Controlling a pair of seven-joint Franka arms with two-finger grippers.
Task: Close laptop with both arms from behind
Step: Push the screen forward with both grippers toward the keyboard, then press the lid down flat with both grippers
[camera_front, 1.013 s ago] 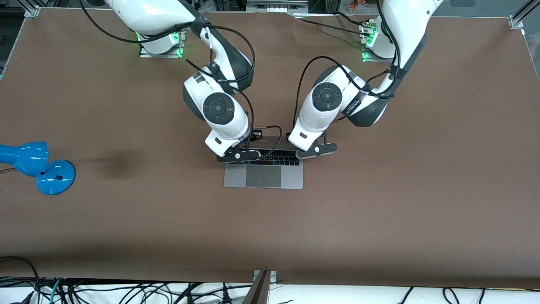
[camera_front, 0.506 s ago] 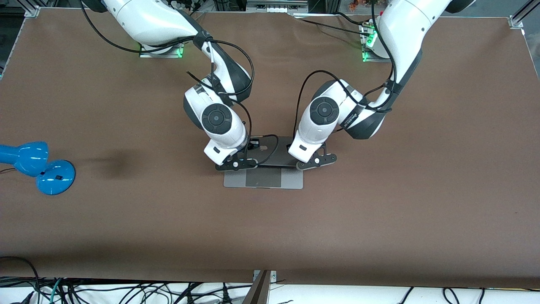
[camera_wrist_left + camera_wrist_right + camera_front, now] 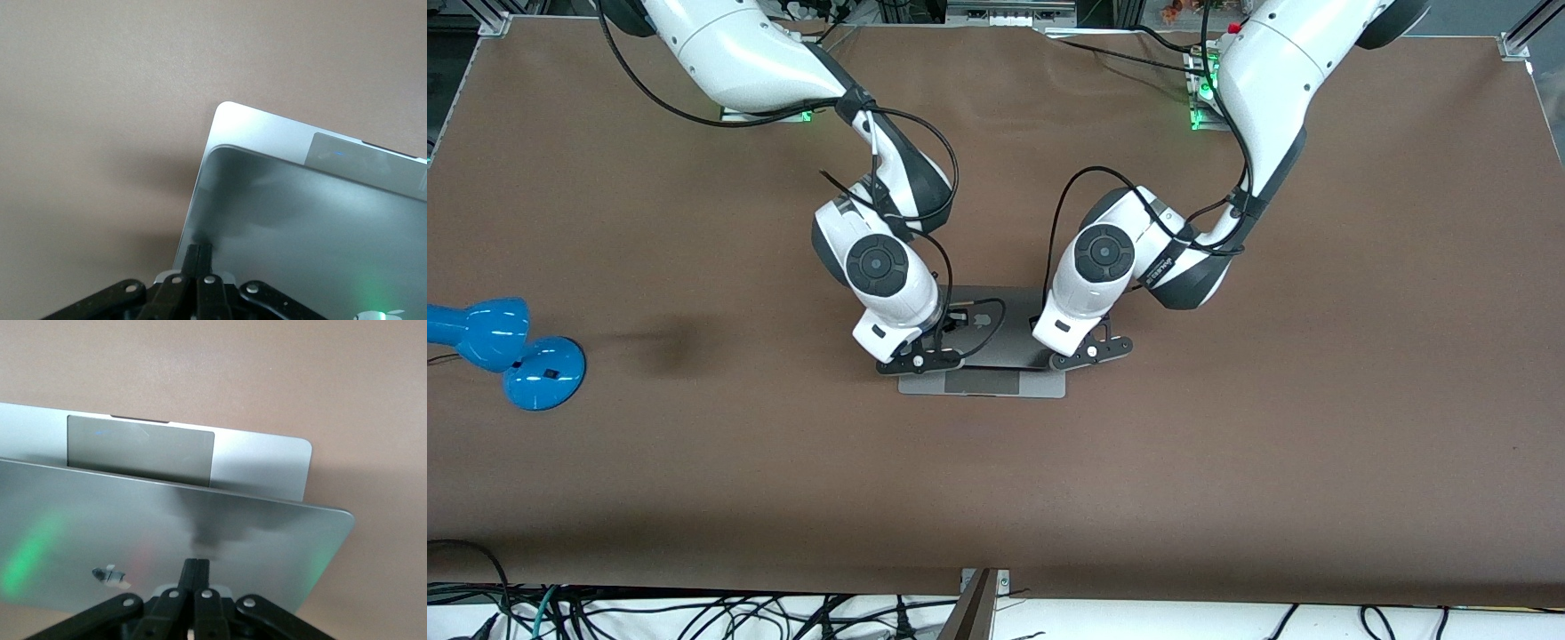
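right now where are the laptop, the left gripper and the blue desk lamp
laptop (image 3: 996, 342): front view, on the grey lid, between the two grippers
left gripper (image 3: 199, 253): left wrist view, on its shut fingertips at the lid's edge
blue desk lamp (image 3: 543, 373): front view, on its round base

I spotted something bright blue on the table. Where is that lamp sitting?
In the front view the lamp sits at the table's edge, at the right arm's end, well apart from the laptop in the middle.
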